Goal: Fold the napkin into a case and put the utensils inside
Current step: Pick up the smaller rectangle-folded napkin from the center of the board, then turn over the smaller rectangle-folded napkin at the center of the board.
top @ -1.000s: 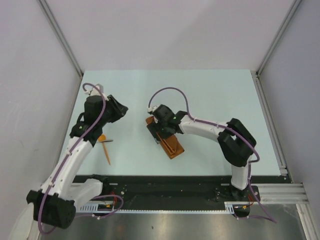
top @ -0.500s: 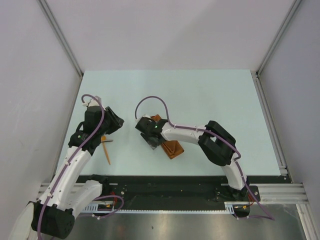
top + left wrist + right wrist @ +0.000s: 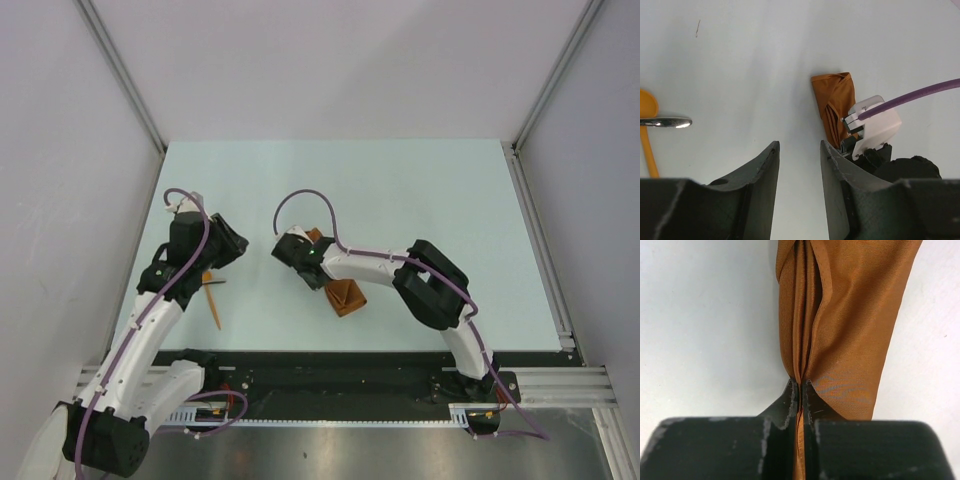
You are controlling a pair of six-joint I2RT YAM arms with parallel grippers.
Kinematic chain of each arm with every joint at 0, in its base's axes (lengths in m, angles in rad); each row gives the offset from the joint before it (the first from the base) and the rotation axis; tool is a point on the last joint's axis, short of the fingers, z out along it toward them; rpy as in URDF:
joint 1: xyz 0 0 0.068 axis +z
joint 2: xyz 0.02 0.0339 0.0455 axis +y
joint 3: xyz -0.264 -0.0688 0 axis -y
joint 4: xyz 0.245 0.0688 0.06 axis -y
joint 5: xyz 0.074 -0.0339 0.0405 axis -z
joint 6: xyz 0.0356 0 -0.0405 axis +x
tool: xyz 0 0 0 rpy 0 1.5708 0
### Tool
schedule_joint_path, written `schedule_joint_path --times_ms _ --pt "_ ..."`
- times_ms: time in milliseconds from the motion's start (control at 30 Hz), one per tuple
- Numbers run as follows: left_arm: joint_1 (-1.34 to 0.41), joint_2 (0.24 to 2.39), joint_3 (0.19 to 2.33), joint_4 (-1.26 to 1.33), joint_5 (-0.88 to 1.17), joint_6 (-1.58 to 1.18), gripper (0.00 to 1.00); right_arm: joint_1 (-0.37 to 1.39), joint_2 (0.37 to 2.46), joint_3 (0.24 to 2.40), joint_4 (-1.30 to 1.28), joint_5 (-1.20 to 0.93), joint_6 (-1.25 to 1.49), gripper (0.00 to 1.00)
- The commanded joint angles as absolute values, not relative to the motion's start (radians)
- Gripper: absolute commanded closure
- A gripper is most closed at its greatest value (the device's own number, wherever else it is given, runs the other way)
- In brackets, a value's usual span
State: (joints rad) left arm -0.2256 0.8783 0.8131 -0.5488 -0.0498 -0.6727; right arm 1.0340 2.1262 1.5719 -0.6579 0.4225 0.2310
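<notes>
Pale table (image 3: 420, 190), walled along its left, far and right edges. Folded narrow, the napkin (image 3: 347, 297) lies mid-table, near the near edge and well apart from the far and right edges. The right gripper (image 3: 800, 389) is pinched tight on its layered edge. The left gripper (image 3: 799, 146) hangs half open, holding nothing, near the left edge. Just beside it lie the spoon (image 3: 214, 308) and a slim silvery piece (image 3: 665, 122), touching.

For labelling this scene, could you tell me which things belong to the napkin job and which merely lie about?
Job: rust-orange folded cloth napkin; right gripper.
Merely there: orange plastic spoon; slim silvery stick-like utensil; purple cable; pale table.
</notes>
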Motion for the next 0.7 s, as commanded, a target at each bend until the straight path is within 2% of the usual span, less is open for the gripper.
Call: schedule_joint_path --times_ms 0,133,200,267,433,667 --pt "-0.216 0.882 0.819 -0.534 -0.043 -0.663 0.57 0.991 2.129 1.591 -0.706 0.434 0.198 1.00" --pt "-0.216 0.885 0.812 -0.516 -0.023 -0.643 0.57 0.945 2.016 1.597 -0.649 0.107 0.273 1.00" --pt "-0.215 0.881 0.792 -0.491 -0.008 -0.632 0.58 0.917 1.955 1.579 -0.615 0.011 0.323 1.00" --pt "-0.215 0.879 0.769 -0.447 0.067 -0.626 0.58 0.865 1.922 1.553 -0.543 -0.154 0.395 1.00" --pt "-0.216 0.917 0.761 -0.387 0.146 -0.647 0.60 0.735 1.855 1.346 -0.262 -0.473 0.560 1.00" --pt "-0.219 0.979 0.750 -0.315 0.235 -0.655 0.62 0.542 1.810 1.004 0.208 -0.745 0.788 1.00"
